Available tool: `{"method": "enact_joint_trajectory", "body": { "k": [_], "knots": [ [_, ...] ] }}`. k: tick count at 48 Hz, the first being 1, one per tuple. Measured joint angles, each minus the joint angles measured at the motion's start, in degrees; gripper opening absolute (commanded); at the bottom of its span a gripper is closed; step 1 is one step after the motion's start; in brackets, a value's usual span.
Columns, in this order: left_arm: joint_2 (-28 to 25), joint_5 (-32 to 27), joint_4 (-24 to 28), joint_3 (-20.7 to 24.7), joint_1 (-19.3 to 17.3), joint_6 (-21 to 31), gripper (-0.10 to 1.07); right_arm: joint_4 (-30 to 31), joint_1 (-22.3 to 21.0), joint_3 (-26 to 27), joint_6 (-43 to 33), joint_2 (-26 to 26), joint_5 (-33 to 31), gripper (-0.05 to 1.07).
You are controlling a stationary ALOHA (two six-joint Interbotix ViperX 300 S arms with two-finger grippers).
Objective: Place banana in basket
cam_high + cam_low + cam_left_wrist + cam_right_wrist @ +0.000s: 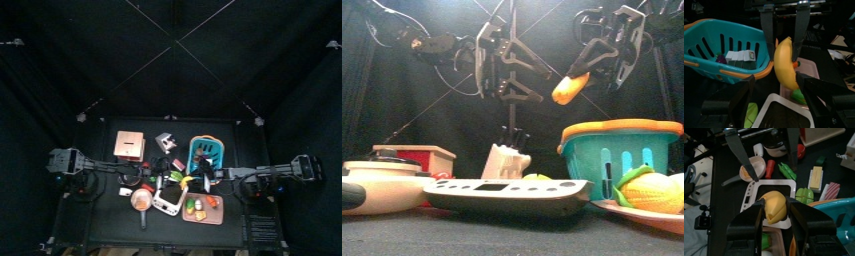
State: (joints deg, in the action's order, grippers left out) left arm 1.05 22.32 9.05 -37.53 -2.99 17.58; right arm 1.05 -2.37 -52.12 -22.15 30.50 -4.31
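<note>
The yellow banana (572,88) hangs in the air above and to the left of the teal basket with an orange rim (616,150). My right gripper (592,62) is shut on the banana (774,208) from above. My left gripper (777,100) is open, its jaws wide apart, just in front of the banana (784,62) and not touching it. In the left wrist view the basket (724,50) lies right beside the banana and holds a small card. In the front view the left gripper (500,58) hangs to the left of the banana.
A white scale (509,192) lies at the front, with a knife block (505,160) behind it. A pot (376,185) and a red box (422,155) stand at the left. A plate of toy vegetables (656,190) sits at the right, in front of the basket.
</note>
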Motion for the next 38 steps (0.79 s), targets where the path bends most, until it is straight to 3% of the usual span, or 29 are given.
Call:
{"method": "enact_joint_trajectory", "body": {
  "k": [11, 16, 24, 31, 38],
  "knots": [
    [4.48, 0.88, -0.97, -6.94, 0.09, -0.18, 0.98, -0.35, -5.8, 0.79, 0.0, 7.38, -10.81, 0.57],
    [7.56, 1.32, -1.05, -10.11, 0.18, -0.09, 0.98, -0.79, -9.32, 0.79, 0.0, 8.35, -16.08, 0.57],
    [11.87, 1.41, -1.14, -13.18, -0.09, -0.18, 0.98, -2.46, -13.45, 0.79, 0.09, 5.36, -20.21, 0.57],
    [14.5, 1.41, -1.14, -14.94, -1.32, -0.09, 0.98, -2.72, -14.06, 1.14, 0.18, 1.93, -21.36, 0.59],
    [16.88, 1.41, -1.14, -17.67, -4.13, -0.26, 0.98, -3.08, -14.15, 1.14, 0.09, -0.88, -22.85, 0.7]
  ]
}}
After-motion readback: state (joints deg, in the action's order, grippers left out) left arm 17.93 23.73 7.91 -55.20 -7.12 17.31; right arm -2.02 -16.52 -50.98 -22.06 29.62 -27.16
